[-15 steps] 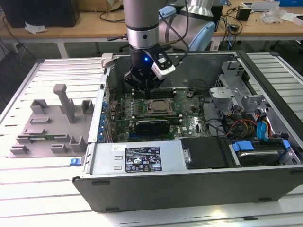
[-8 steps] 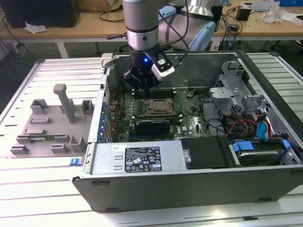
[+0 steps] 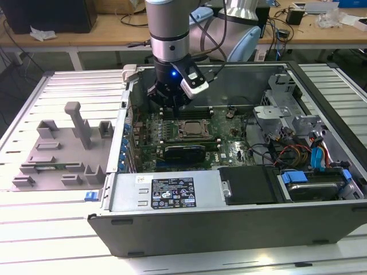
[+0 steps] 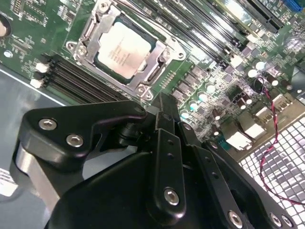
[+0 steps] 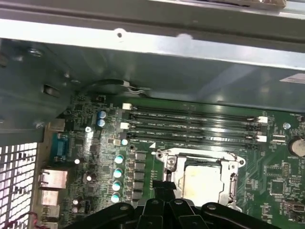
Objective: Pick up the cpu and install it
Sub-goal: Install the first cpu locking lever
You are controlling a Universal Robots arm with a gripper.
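- You are seeing the cpu lying flat inside the socket frame on the motherboard. Its silvery top is facing up in both wrist views.
- The gripper is hanging inside the open case, over the board. It is sitting a little toward the exterior view's left of the cpu.
- Its fingers are pressing together and carrying nothing. In the second wrist view the linkages are meeting at one dark tip.
- That tip is pointing at the near edge of the socket frame, just beside the cpu and apart from it. In the first wrist view it is overlapping the frame's corner.
- You cannot tell whether the tip is touching the board.
- The memory slots are running in a row just beyond the socket.
- A thin red wire is trailing across the board's port side.
- Grey fixture blocks are standing on the railed table outside the case, on the exterior view's left, well apart from the gripper.
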